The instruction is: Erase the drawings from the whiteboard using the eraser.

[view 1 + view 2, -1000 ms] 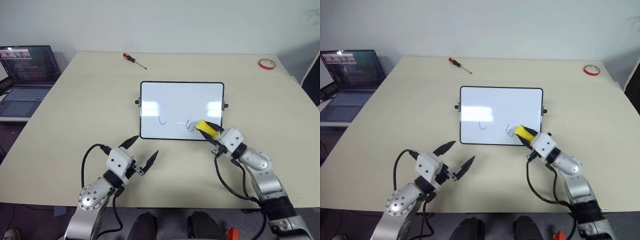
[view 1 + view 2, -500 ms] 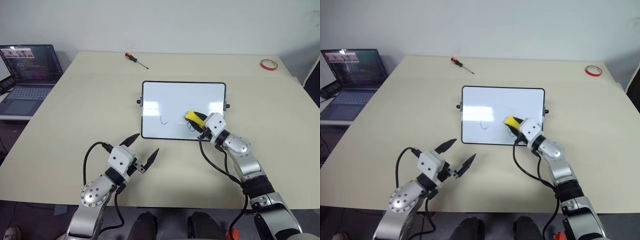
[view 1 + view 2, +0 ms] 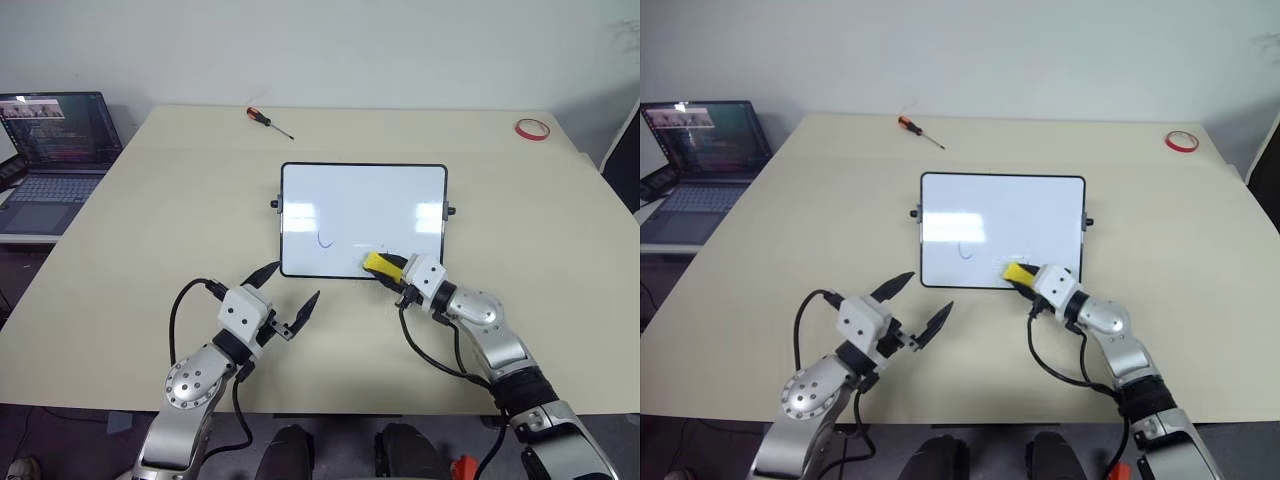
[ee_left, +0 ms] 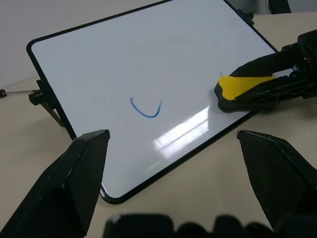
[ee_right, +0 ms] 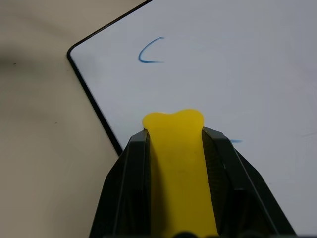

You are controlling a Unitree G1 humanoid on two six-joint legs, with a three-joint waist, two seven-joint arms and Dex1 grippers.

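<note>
- Right tool (image 3: 392, 276) clamped on the eraser (image 3: 381, 264), both black fingers (image 5: 130, 163) pressed against the sides of the yellow block.
- Eraser's yellow tip lying over the near edge of the whiteboard (image 3: 362, 200), toward the board's right near corner, seen from the head views; black part underneath, visible in the left wrist view (image 4: 237, 103).
- Cannot tell whether the eraser touches the board surface or sits just above it.
- Whiteboard propped at a tilt on the beige bench (image 3: 140, 230), roughly in the middle, black frame all round, a small black knob (image 3: 274, 204) on each short side.
- One clear drawing on the board: a blue "C"-like curve (image 3: 325, 240) in the near left part, well clear of the eraser.
- A short blue trace (image 5: 236, 141) just beside the eraser tip in the right wrist view; too small to read as a shape.
- Left tool (image 3: 283, 297) spread wide, holding nothing, hanging over bare bench just short of the whiteboard's near left corner, fingertips (image 4: 89, 148) apart and pointing toward the board.
- Red-handled screwdriver (image 3: 268, 119) at the far side of the bench, well apart from the board.
- Red tape ring (image 3: 532, 128) near the far right corner of the bench.
- Open laptop (image 3: 50, 150) off to the left, beside the bench, screen lit.
</note>
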